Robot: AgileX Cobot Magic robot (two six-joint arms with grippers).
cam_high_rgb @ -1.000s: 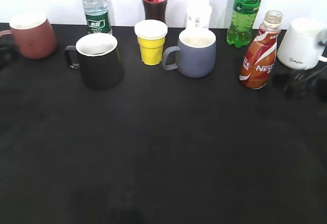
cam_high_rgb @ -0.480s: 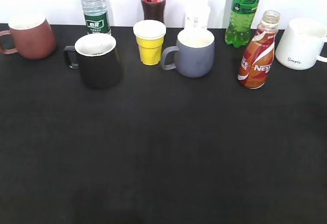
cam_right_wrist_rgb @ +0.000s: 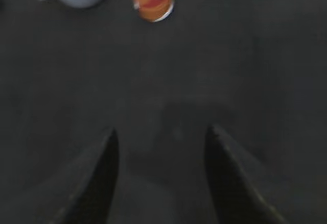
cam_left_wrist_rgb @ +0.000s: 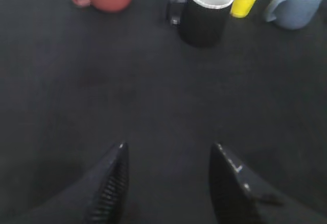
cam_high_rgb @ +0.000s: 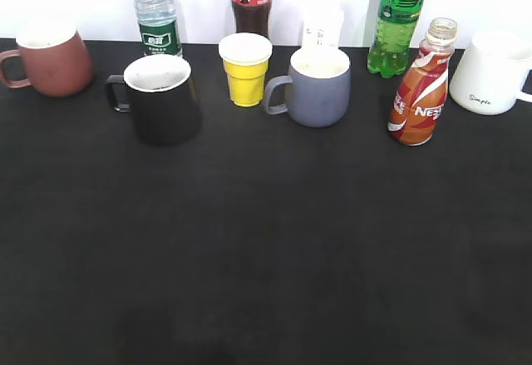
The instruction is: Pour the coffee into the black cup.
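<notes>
Both pincers were seen partly open with nothing between the jaws: left gripper point(cam_left_wrist_rgb: 166, 183) and right gripper point(cam_right_wrist_rgb: 161, 175) each hung over bare black tabletop point(cam_high_rgb: 266, 257), touching nothing. Neither showed in the exterior view.

Small curvy Nescafe coffee bottle with orange-brown, red and white wrap point(cam_high_rgb: 420, 86) stood upright and uncapped at the right of the row, well apart from the glossy black mug with white inside point(cam_high_rgb: 158, 99) at the left.

Risks judged:
- Open neck: a tilted or jerked carry could spill coffee.
- Curvy, wrapped body could slip in the jaws.
- Green soda bottle point(cam_high_rgb: 397, 20) just behind and white mug point(cam_high_rgb: 497, 74) near: could be knocked on approach.
- Grey-blue mug point(cam_high_rgb: 316, 86) could be mistaken for the target.
</notes>
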